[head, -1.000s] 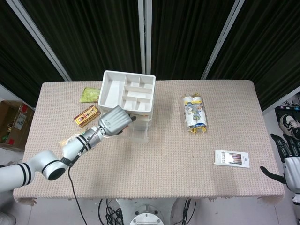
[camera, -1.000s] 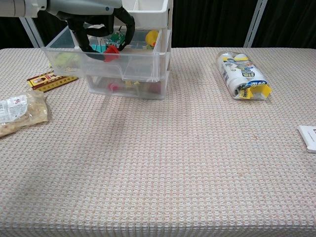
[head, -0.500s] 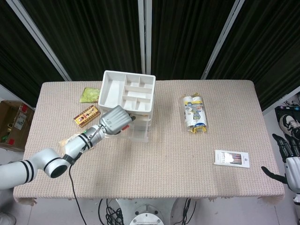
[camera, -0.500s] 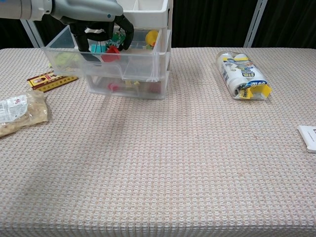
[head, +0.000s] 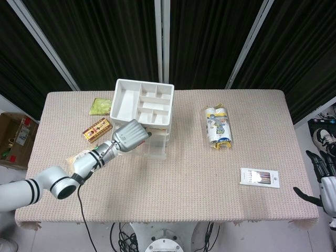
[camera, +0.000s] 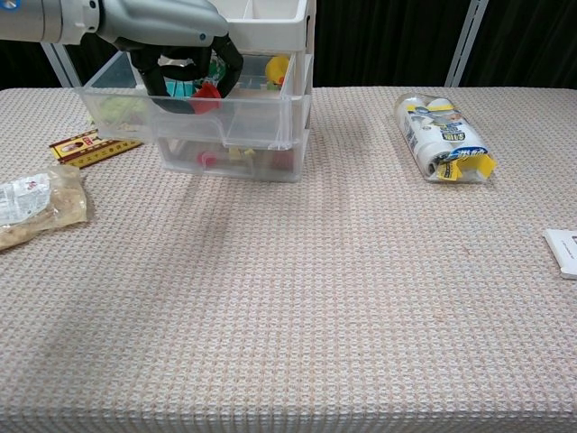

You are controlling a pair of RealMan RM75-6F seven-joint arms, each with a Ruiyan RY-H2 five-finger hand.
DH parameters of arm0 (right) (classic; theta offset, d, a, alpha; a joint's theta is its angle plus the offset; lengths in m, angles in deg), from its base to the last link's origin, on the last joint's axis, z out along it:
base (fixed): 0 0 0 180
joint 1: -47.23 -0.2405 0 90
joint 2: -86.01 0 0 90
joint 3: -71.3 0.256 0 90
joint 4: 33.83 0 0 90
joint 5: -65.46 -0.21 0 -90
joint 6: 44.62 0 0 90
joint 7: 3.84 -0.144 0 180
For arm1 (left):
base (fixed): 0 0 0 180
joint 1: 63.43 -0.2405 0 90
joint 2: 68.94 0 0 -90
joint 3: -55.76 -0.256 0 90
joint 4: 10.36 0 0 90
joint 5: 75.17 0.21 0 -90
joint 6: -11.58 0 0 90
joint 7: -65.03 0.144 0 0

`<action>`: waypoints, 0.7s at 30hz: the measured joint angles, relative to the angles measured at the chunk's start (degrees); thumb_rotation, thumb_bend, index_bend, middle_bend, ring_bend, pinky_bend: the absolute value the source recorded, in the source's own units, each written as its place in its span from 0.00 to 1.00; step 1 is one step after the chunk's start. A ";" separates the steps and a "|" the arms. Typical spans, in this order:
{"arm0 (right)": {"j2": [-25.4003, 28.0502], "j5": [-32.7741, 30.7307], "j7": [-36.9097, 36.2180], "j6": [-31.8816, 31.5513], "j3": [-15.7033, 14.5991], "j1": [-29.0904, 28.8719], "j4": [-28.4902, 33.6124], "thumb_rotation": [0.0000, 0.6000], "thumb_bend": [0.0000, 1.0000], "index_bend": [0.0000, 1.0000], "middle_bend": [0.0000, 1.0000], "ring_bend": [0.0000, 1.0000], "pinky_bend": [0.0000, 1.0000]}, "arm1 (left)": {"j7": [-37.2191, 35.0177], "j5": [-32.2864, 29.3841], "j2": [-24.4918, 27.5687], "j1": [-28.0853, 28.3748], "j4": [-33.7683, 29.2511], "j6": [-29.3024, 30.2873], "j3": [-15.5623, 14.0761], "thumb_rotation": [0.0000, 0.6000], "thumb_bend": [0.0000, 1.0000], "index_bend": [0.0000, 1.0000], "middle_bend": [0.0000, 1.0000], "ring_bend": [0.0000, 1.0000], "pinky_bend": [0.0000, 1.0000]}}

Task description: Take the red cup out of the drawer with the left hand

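The red cup (camera: 206, 94) sits tilted inside the pulled-out top drawer (camera: 255, 117) of a clear plastic drawer unit (head: 156, 143). My left hand (camera: 171, 41) reaches down into that drawer, and its dark fingers (camera: 229, 69) curl around the cup and grip it. In the head view the left hand (head: 130, 136) covers the drawer, so the cup is hidden there. My right hand (head: 322, 177) hangs off the table's right edge with fingers apart, holding nothing.
A white divided tray (head: 126, 102) tops the drawer unit. The lower drawer (camera: 236, 159) holds small items. A red-yellow box (camera: 90, 146), a snack bag (camera: 36, 203) and a green packet (head: 101, 106) lie left. A wrapped pack (camera: 444, 137) and a flat card (head: 259, 177) lie right.
The left hand's fingers have closed in around the red cup, and the cup has stayed at about the same height in the drawer. The right hand has barely moved.
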 measured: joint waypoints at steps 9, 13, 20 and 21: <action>-0.10 0.53 -0.29 -0.43 0.01 0.07 -0.13 1.00 0.04 0.00 0.14 0.00 0.08 | -2.27 1.41 1.06 -1.02 -1.53 3.66 0.36 1.00 0.35 0.55 0.86 0.93 1.00; -0.31 0.83 -0.61 -0.53 0.01 0.02 -0.57 1.00 0.04 0.00 0.14 0.00 0.08 | -3.20 4.65 2.20 -2.80 -3.94 9.98 1.07 1.00 0.35 0.54 0.86 0.93 1.00; -0.69 1.69 -0.89 -0.04 -0.26 -0.42 -1.13 1.00 0.04 0.00 0.14 0.00 0.08 | -1.10 16.96 -0.16 -6.06 -8.19 20.23 -0.78 1.00 0.35 0.52 0.85 0.92 1.00; -0.69 1.88 -0.96 -0.13 -0.33 -0.41 -1.18 1.00 0.04 0.00 0.14 0.00 0.08 | -0.10 18.27 -1.18 -6.31 -8.58 20.51 -1.33 1.00 0.35 0.52 0.85 0.92 1.00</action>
